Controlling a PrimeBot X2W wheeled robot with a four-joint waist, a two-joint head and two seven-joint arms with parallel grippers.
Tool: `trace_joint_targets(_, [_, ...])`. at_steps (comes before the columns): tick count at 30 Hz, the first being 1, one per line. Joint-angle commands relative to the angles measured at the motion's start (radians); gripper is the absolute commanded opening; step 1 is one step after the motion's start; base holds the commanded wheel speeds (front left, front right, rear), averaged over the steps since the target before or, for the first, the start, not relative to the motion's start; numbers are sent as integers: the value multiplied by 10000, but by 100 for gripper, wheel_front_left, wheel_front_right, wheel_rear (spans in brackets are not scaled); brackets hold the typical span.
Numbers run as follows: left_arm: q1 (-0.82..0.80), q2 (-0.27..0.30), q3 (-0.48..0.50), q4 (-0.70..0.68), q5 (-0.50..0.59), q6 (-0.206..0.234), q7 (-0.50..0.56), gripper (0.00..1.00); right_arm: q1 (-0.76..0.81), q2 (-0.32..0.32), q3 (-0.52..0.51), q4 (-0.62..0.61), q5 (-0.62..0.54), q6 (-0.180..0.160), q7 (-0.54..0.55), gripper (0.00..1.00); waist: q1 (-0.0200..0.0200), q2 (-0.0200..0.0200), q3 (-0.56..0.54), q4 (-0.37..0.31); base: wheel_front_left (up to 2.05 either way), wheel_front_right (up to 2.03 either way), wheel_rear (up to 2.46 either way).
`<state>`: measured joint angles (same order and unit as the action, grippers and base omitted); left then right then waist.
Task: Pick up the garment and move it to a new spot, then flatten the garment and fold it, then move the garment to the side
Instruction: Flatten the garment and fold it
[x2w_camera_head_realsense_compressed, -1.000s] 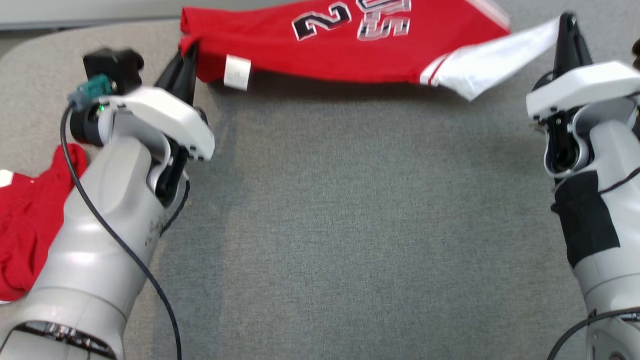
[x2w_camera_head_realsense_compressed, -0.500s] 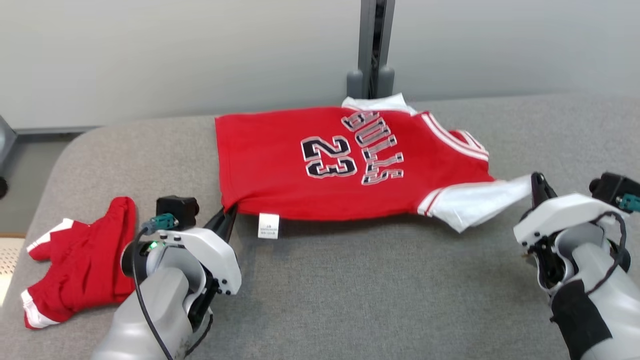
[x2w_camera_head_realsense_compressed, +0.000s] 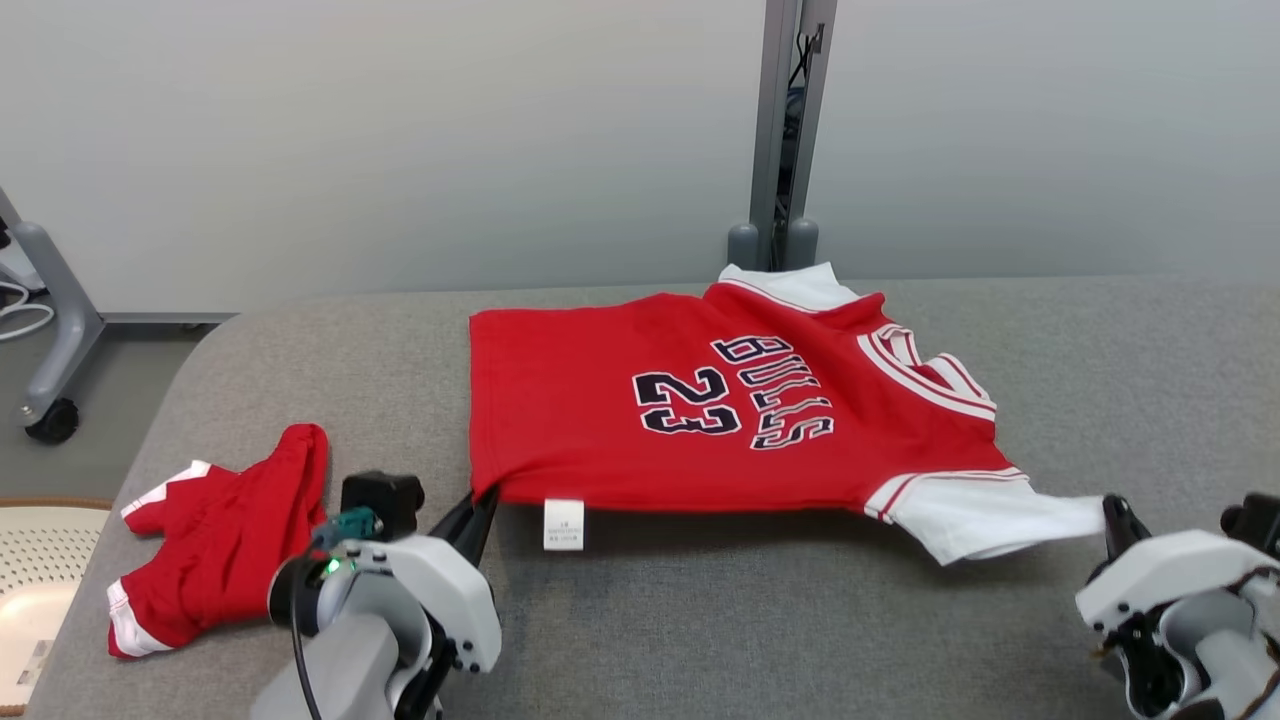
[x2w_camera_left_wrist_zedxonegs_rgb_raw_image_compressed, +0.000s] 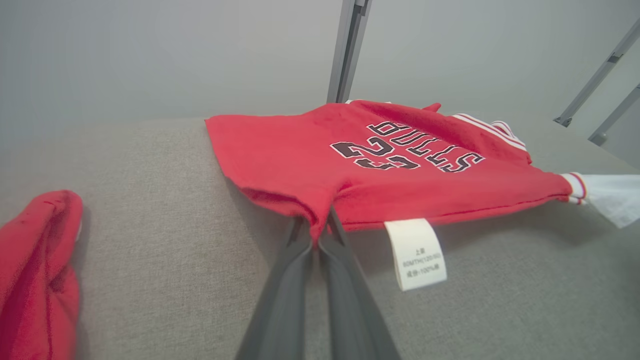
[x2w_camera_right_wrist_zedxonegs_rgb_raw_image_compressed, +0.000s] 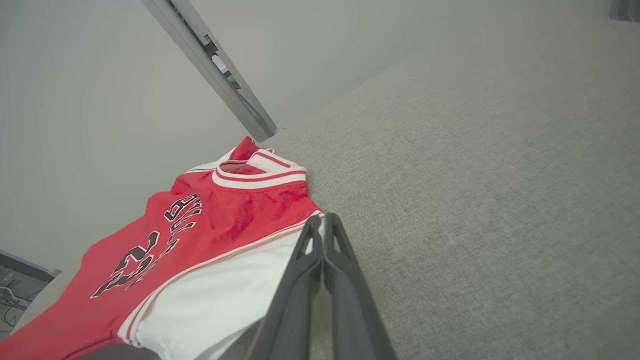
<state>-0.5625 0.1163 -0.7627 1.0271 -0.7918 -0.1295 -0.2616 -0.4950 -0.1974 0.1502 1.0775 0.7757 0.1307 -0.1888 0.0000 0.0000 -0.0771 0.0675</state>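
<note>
A: Where is the jersey (x2w_camera_head_realsense_compressed: 700, 410) lying?
B: On the table (x2w_camera_head_realsense_compressed: 700, 620), near edge hanging lifted. I'm pinching its hem (x2w_camera_left_wrist_zedxonegs_rgb_raw_image_compressed: 280, 197) in the left gripper (x2w_camera_head_realsense_compressed: 488, 497), fingers closed tight, and clamping the sleeve (x2w_camera_head_realsense_compressed: 990, 515) in the right gripper (x2w_camera_head_realsense_compressed: 1112, 508).

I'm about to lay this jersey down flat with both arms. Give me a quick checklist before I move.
1. Left gripper shut on the hem corner of the jersey: ok.
2. Right gripper shut on the white sleeve: ok, though it bites only near the edge.
3. Near edge stretched between the grippers, raised off the table: ok.
4. Printed side facing up: ok.
5. Red shorts lying apart from the jersey, at the left: ok.
6. Far sleeve lying flat: cannot tell, as it is mostly hidden behind the shoulder.
</note>
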Motion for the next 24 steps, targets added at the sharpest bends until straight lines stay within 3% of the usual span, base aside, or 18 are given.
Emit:
trace_joint_targets(1, [386,81,173,-160,257,95,-33,0,330,-74,59,-81,119,0,-135,0,0,0,-152,94,0,0,0])
trace_joint_targets(8, [1817,114,1525,-1541,1769,675,-36,0,1347,-38,68,-573,426,0,-546,0,0,0,-483,106,0,0,0])
trace_joint_targets(15, [2888,-66,2384,-1879,2922,821,-35,0,2056,15,96,-966,630,-1,-639,0,0,0,-587,29,0,0,0])
trace_joint_targets(24, [3594,-291,3739,-2091,3606,1106,-36,0,2830,-66,405,-1350,835,-1,306,0,0,0,-684,21,0,0,0])
